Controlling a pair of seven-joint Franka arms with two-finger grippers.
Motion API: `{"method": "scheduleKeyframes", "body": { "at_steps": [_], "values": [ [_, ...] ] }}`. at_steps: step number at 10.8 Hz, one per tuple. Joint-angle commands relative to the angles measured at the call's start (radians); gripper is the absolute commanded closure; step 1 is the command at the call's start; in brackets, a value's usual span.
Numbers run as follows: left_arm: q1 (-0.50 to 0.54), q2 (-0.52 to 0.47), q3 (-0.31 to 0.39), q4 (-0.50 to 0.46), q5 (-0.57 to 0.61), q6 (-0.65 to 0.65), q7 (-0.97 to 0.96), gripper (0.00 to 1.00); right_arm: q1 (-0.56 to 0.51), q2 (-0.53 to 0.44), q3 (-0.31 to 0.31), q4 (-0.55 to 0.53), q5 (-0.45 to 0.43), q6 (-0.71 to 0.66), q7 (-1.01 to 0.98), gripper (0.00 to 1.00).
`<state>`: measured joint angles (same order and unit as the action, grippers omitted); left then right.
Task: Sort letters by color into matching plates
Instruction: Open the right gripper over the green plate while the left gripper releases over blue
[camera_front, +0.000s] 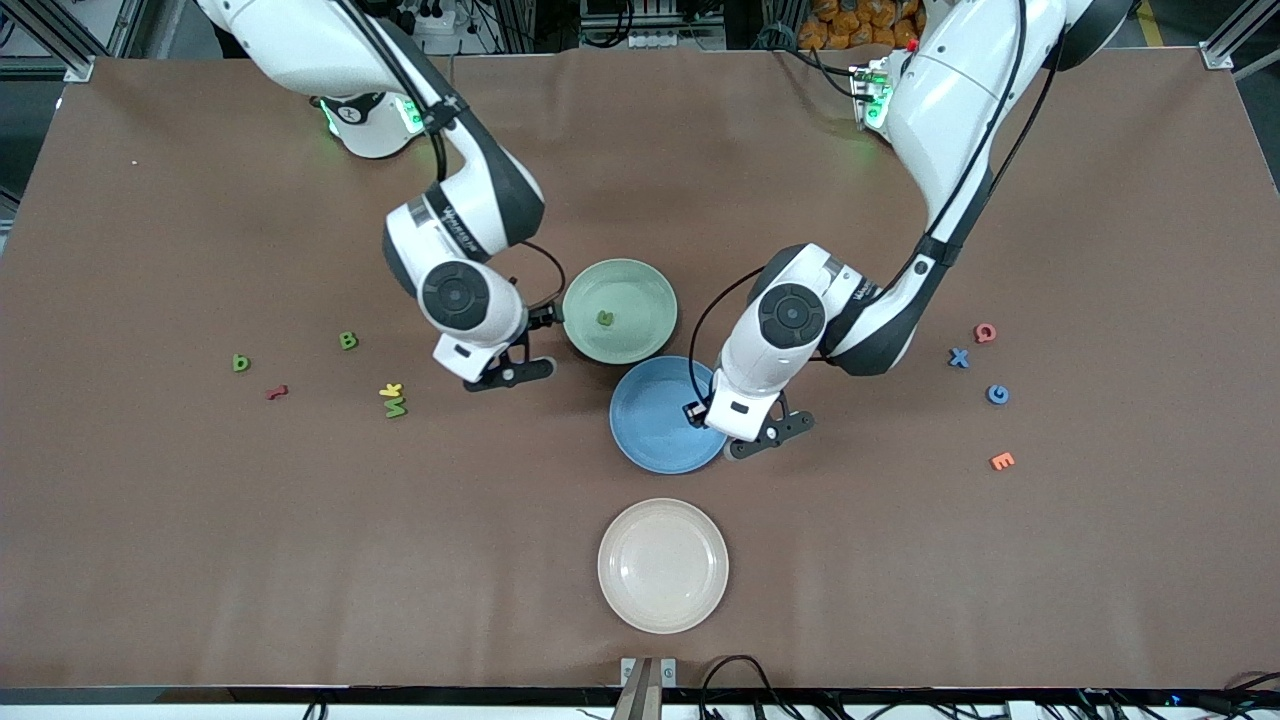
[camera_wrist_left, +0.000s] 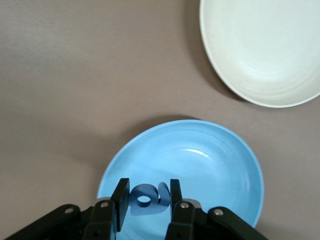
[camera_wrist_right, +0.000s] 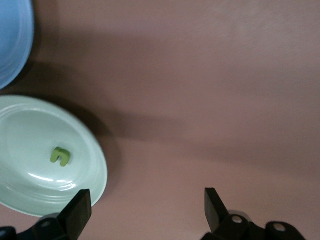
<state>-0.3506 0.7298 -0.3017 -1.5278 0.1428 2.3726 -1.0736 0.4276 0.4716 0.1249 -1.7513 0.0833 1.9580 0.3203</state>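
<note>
Front view: the left gripper (camera_front: 697, 410) hangs over the blue plate (camera_front: 650, 425) near its rim toward the left arm's end; the right gripper (camera_front: 535, 345) is beside the mint green plate (camera_front: 640, 290), where a green letter (camera_front: 605, 318) lies.

Left wrist view: fingers (camera_wrist_left: 121, 195) pinch a blue letter (camera_wrist_left: 148, 198), perhaps a B, above the blue plate.

Right wrist view: the right gripper's fingers (camera_wrist_right: 80, 210) are spread wide, holding nothing, over bare table (camera_wrist_right: 210, 100).

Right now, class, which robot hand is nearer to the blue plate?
Left. The left hand hangs over the blue plate, shut on a blue letter. The right hand is open beside the green plate.
</note>
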Motion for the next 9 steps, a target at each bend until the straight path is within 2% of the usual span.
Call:
{"method": "scheduleKeyframes", "body": {
  "at_steps": [1, 2, 3, 7, 9],
  "values": [
    [-0.04, 0.031, 0.015, 0.029, -0.017, 0.062, -0.032, 0.98, -0.076, -0.007, 0.013, 0.016, -0.052, -0.022, 0.005, 0.0],
    [-0.039, 0.03, 0.016, 0.028, -0.009, 0.063, -0.011, 0.29, -0.089, -0.007, 0.013, 0.018, -0.094, -0.022, 0.005, 0.0],
    [-0.047, 0.033, 0.019, 0.028, 0.007, 0.063, 0.001, 0.0, -0.101, -0.01, 0.013, 0.015, -0.106, -0.024, 0.006, 0.0],
    [-0.004, 0.013, 0.019, 0.012, 0.032, 0.047, 0.05, 0.0, -0.177, -0.053, 0.012, -0.022, -0.111, -0.022, -0.036, 0.0],
    [0.039, -0.015, 0.019, 0.006, 0.032, -0.031, 0.115, 0.0, -0.217, -0.08, 0.005, -0.048, -0.111, -0.013, -0.102, 0.0]
  ]
}}
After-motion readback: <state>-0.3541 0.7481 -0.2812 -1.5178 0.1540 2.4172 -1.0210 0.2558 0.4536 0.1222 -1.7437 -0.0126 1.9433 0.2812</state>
